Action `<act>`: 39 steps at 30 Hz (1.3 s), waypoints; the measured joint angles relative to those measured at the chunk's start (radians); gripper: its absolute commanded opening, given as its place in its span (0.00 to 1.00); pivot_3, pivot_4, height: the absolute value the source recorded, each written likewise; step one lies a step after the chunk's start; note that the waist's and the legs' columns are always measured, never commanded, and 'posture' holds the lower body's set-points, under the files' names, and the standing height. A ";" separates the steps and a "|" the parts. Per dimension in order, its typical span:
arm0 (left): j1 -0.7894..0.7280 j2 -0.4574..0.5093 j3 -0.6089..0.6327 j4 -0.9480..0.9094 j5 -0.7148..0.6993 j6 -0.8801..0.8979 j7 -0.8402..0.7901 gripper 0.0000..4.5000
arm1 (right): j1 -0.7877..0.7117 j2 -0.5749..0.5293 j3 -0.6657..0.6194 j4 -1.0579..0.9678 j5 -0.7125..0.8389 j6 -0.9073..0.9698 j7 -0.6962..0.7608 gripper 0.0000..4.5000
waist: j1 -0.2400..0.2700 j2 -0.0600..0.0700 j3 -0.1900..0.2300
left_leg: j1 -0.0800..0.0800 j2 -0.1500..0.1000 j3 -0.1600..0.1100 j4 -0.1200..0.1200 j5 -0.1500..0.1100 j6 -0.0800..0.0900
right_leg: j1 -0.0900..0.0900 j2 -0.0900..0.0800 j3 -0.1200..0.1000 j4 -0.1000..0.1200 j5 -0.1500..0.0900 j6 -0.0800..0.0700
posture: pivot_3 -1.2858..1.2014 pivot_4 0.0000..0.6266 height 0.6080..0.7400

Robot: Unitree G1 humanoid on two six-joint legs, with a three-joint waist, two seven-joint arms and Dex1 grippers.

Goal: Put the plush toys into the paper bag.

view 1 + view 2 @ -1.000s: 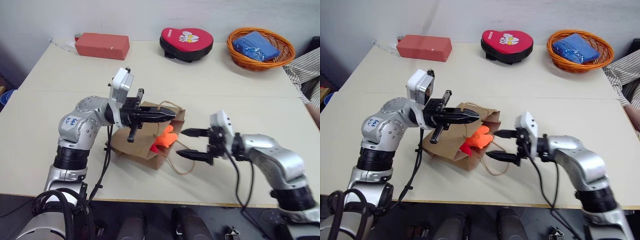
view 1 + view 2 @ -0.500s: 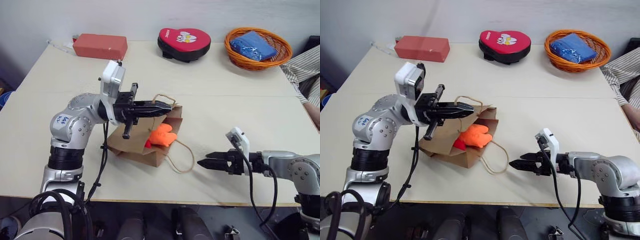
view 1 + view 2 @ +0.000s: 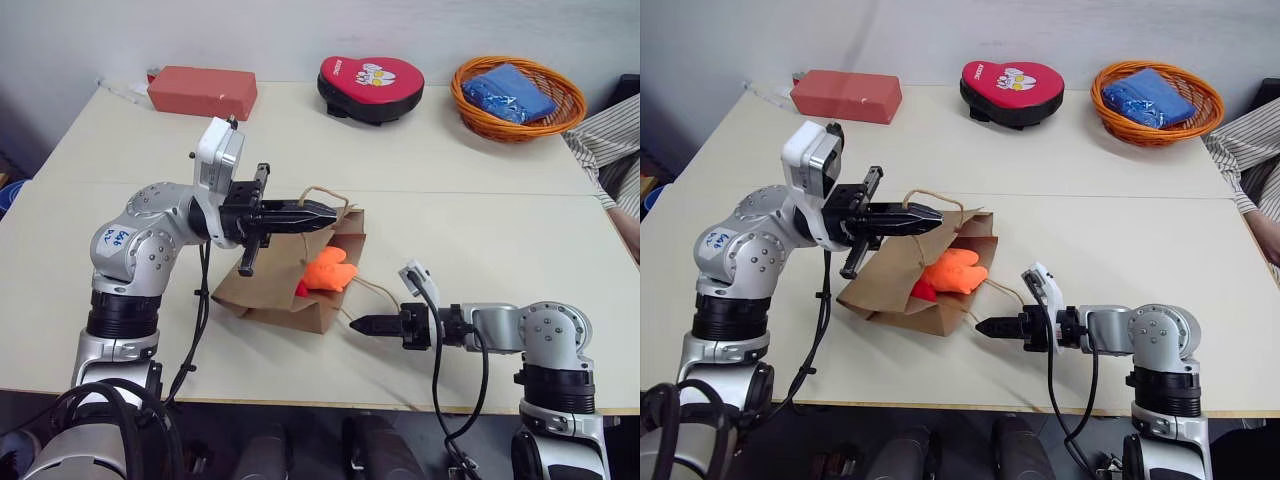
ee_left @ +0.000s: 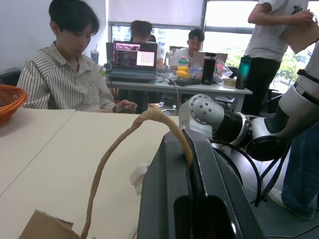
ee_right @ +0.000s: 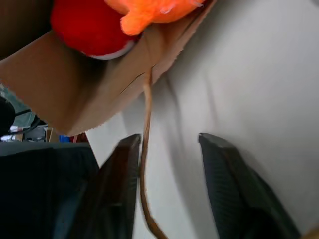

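Observation:
The brown paper bag [image 3: 262,293] lies on its side on the table, mouth facing right. My left gripper [image 3: 335,212] is shut on its upper handle [image 4: 149,115] and holds the mouth open. Inside the mouth sit the plush toys, the orange one [image 3: 328,270] in front and the red one [image 3: 301,289] behind it. My right gripper [image 3: 355,324] hovers low over the table just right of the mouth, pointing at the bag. It is open, with the lower handle [image 5: 146,149] running between its fingers [image 5: 117,184], close to one of them.
Along the table's far edge stand a red box [image 3: 203,92], a red heart-shaped pad [image 3: 372,87] and an orange basket [image 3: 518,95] holding something blue. A person's striped sleeve [image 3: 610,150] is at the right edge. More people sit at desks [image 4: 65,74] beyond.
My right gripper swung out to the right, dropped lower, rolled and came back to the bag's lower handle, its fingers narrowing. The left gripper kept its hold on the upper handle.

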 measured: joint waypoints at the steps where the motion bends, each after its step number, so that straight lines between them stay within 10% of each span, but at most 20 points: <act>1: 0.000 0.000 0.000 0.000 0.000 0.000 0.000 0.00 | -0.003 -0.011 -0.012 0.002 0.017 0.000 -0.007 0.09 | 0.000 0.000 0.000 | 0.000 0.000 0.000 0.000 0.000 0.000 | 0.000 0.000 0.000 0.000 0.000 0.000 | 0.52 0.24 1.00; 11: 0.003 0.001 0.010 0.000 0.002 -0.025 0.016 0.00 | -0.147 -0.233 -0.171 0.067 0.414 -0.027 -0.073 0.01 | -0.004 0.003 0.002 | 0.000 0.000 0.001 0.000 0.000 0.001 | 0.000 0.000 0.000 -0.002 0.000 0.000 | 0.52 0.24 1.00; 19: -0.101 -0.010 0.033 0.153 0.061 -0.167 0.032 0.00 | -0.331 -0.389 -0.023 0.115 0.778 -0.262 -0.282 0.01 | -0.003 0.003 0.002 | -0.002 0.000 0.000 0.001 -0.001 0.001 | 0.000 0.000 -0.001 -0.004 0.000 0.000 | 0.52 0.24 1.00; 28: -0.092 0.010 0.049 0.206 0.100 -0.225 0.032 0.00 | -0.314 -0.350 0.131 0.060 0.826 -0.400 -0.358 0.01 | -0.002 0.003 0.002 | -0.005 0.001 -0.001 0.001 -0.001 0.003 | 0.000 -0.001 -0.002 -0.004 0.000 0.001 | 0.52 0.24 1.00; 31: -0.062 0.011 0.049 0.191 0.098 -0.213 0.052 0.00 | -0.281 -0.303 0.144 0.019 0.744 -0.458 -0.356 0.14 | -0.002 0.003 0.002 | -0.008 0.001 -0.001 0.002 -0.001 0.003 | -0.003 -0.001 -0.003 -0.003 0.000 0.001 | 0.52 0.24 1.00; 39: 0.016 0.090 0.120 0.103 0.088 -0.134 0.128 0.52 | -0.135 -0.479 0.069 -0.150 0.443 -0.488 0.055 0.72 | 0.001 0.003 0.002 | -0.014 0.000 -0.003 0.003 -0.002 0.003 | -0.006 -0.001 -0.004 -0.005 0.001 0.002 | 0.52 0.24 1.00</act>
